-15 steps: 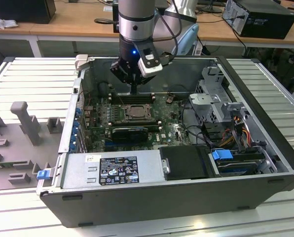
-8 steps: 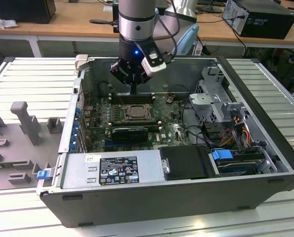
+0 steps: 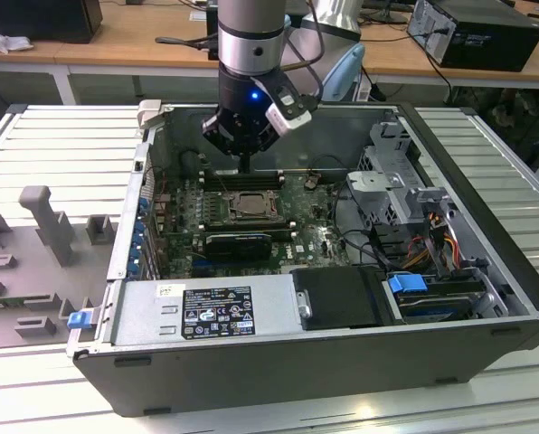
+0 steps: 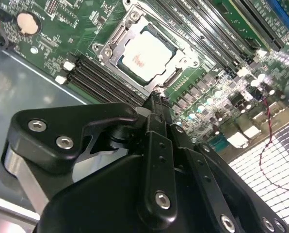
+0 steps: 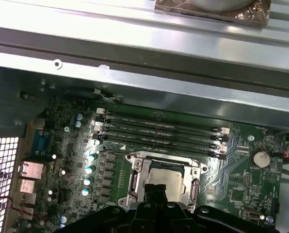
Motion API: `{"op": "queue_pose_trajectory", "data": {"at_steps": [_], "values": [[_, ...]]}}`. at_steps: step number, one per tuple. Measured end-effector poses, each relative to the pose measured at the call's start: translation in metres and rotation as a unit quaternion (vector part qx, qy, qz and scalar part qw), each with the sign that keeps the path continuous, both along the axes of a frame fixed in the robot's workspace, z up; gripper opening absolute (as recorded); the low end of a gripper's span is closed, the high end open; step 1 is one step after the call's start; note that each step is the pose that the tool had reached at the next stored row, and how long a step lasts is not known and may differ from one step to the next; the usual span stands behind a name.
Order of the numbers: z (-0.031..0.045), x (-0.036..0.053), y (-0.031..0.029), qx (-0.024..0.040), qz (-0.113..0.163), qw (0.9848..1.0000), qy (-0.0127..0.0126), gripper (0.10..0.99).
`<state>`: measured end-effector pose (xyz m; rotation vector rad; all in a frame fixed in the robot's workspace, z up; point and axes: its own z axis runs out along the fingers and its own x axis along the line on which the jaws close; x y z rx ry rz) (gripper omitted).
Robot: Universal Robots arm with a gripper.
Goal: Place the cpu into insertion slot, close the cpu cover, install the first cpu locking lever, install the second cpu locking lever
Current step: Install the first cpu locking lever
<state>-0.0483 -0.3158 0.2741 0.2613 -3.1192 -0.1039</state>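
1. The cpu is seated flat in the insertion slot, with its pale top showing.
2. The cpu cover is laid down over it, framing the chip through its window. Whether the levers are latched cannot be told.
3. The gripper is held at the socket's edge, on the side of the memory slots. Its fingers appear pressed together with nothing between them. Contact with the cover cannot be judged.
4. In the first wrist view, the near edge of the cover is hidden by the gripper's black body.
5. Memory slots are set on both sides of the socket, and a coin battery lies well apart.
6. In the exterior view, a graphics card is seen just beside the socket, inside the open case.
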Motion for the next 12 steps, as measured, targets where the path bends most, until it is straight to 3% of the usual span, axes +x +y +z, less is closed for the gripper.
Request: {"op": "queue_pose_trajectory", "data": {"at_steps": [4, 8, 12], "values": [[0.0000, -0.0003, 0.0000, -0.0001, 0.035, 0.9994, 0.0000, 0.106], [-0.0013, -0.0144, 0.0000, 0.0003, 0.037, 0.9993, -0.0015, 0.106], [-0.0033, -0.0198, 0.0004, 0.0005, 0.028, 0.9996, -0.0019, 0.106]]}}
